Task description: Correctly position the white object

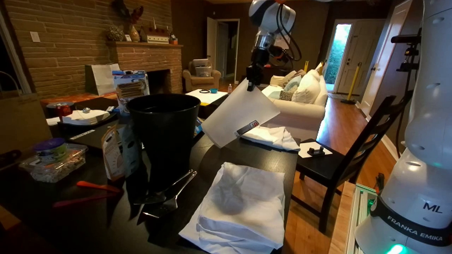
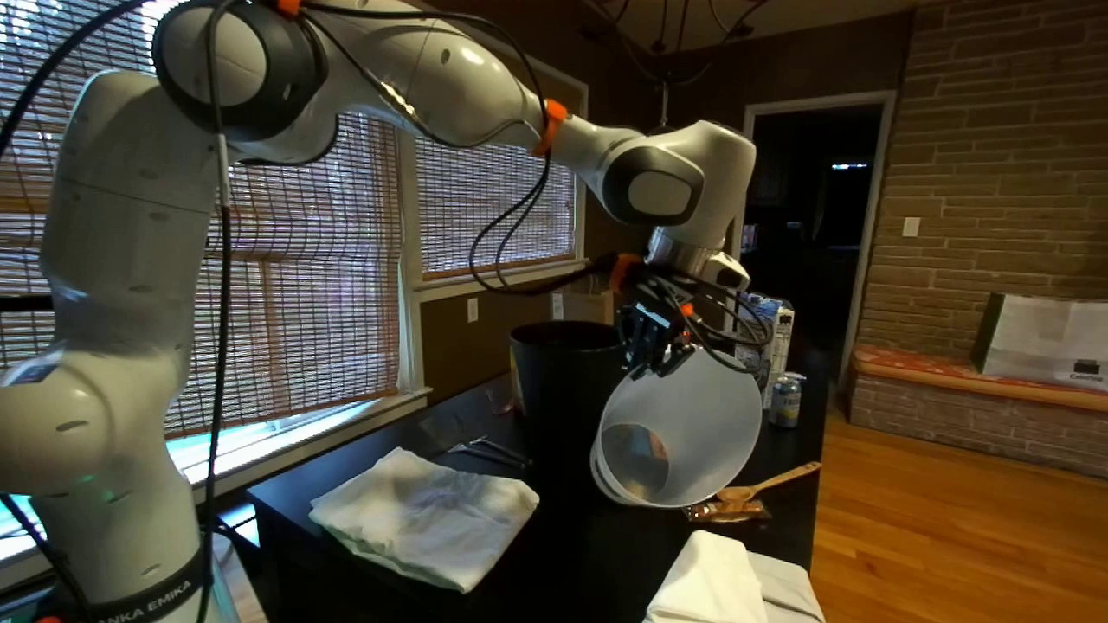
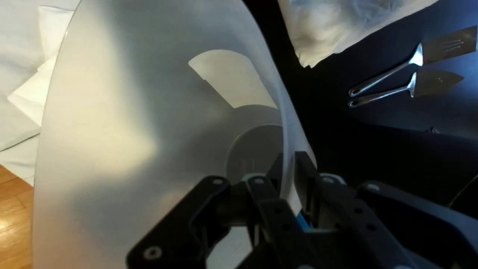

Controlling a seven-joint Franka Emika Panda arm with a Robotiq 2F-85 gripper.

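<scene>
So the gripper [image 1: 250, 86] is clamped onto the white bin [image 1: 240, 113], pinching the wall right at the rim. The wrist view makes it pretty obvious: of the two fingers [image 3: 306, 170], one is inside the bin and one outside, with the thin plastic between them. The bin is tipped well over, gripped rim up high and base down lower, and in an exterior view you look right into its open mouth [image 2: 705, 415]. There's a label [image 1: 248, 128] on its side. It's over the dark table [image 1: 268, 157], near the black bin [image 1: 164, 134], which stands upright. Honestly can't tell from these angles whether the low end touches the tabletop.

Other stuff on the table: a folded white cloth [image 1: 243, 208] and a second white cloth [image 1: 273, 137], two metal spatulas [image 3: 417, 59] lying near the black bin, an orange-red utensil [image 1: 99, 186], plus a wooden spoon [image 2: 762, 484] and a drink can [image 2: 786, 402]. A dark chair [image 1: 326, 166] sits beside the table.
</scene>
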